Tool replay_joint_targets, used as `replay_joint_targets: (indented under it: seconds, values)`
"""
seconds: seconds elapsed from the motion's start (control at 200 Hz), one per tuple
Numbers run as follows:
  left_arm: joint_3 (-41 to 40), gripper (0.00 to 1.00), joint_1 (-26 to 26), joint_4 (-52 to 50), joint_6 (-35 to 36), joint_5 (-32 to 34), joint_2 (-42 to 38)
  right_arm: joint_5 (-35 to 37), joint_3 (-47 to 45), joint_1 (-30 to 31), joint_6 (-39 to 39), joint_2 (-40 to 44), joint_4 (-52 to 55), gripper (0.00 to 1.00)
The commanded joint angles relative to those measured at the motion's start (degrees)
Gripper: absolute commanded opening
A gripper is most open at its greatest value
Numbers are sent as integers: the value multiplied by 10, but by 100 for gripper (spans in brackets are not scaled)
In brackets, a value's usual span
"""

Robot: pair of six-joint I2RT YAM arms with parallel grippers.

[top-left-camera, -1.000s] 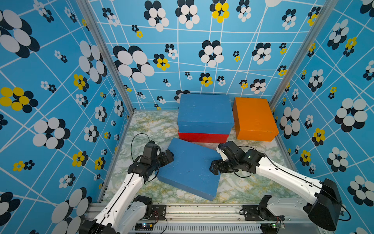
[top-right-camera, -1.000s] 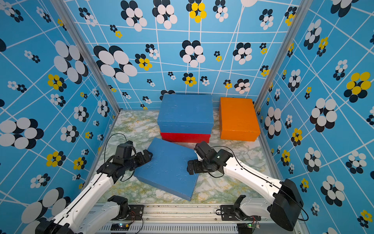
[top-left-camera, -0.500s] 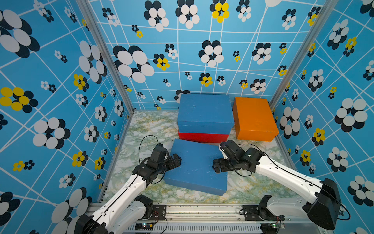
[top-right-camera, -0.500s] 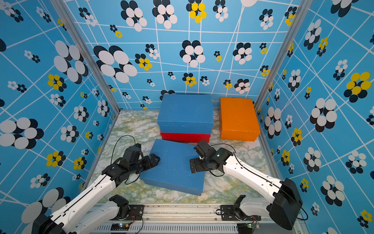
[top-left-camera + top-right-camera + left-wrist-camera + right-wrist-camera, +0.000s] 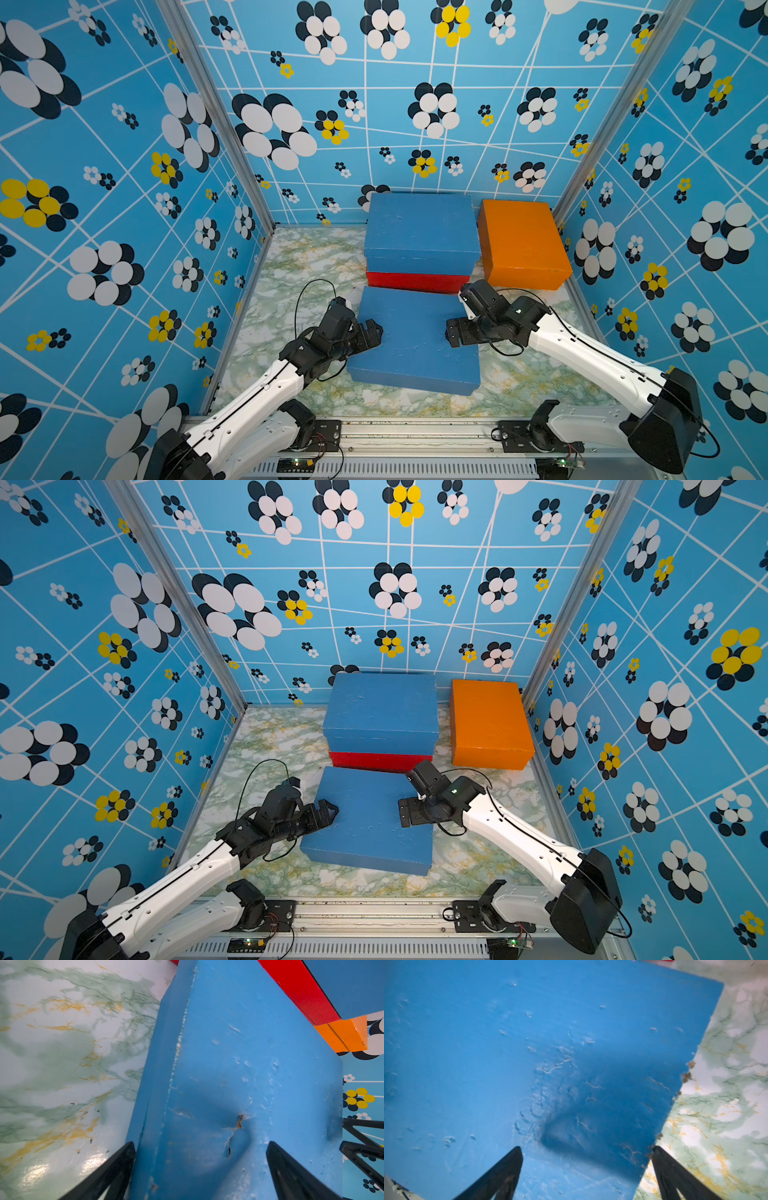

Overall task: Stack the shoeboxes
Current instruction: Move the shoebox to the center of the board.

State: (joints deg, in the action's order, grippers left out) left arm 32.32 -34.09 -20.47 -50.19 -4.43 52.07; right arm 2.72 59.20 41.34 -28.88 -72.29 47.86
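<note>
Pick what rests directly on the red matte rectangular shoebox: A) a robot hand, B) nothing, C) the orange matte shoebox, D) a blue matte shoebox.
D: in both top views a blue matte lidded shoebox lies on the red shoebox, while the orange shoebox stands apart on the marble-patterned tabletop.

Matte blue shoebox (image 5: 411, 340), its paint scuffed pale, on a white tabletop (image 5: 286, 291) marbled green and ochre; a second blue shoebox (image 5: 419, 224) over a red shoebox (image 5: 415, 281); an orange shoebox (image 5: 519, 237) by the far right corner. Sky-blue walls (image 5: 124, 166) carry white lines and black, white and yellow flowers.
</note>
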Motion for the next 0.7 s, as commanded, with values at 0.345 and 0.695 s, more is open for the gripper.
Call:
replay_joint_targets:
  seconds: [0.345, 0.695]
  values:
    - [14, 99, -35, 36, -15, 8, 20, -8, 40, -30, 43, -7, 28, 99]
    - [40, 100, 36, -26, 20, -22, -37, 4, 42, -105, 55, 62, 77, 99]
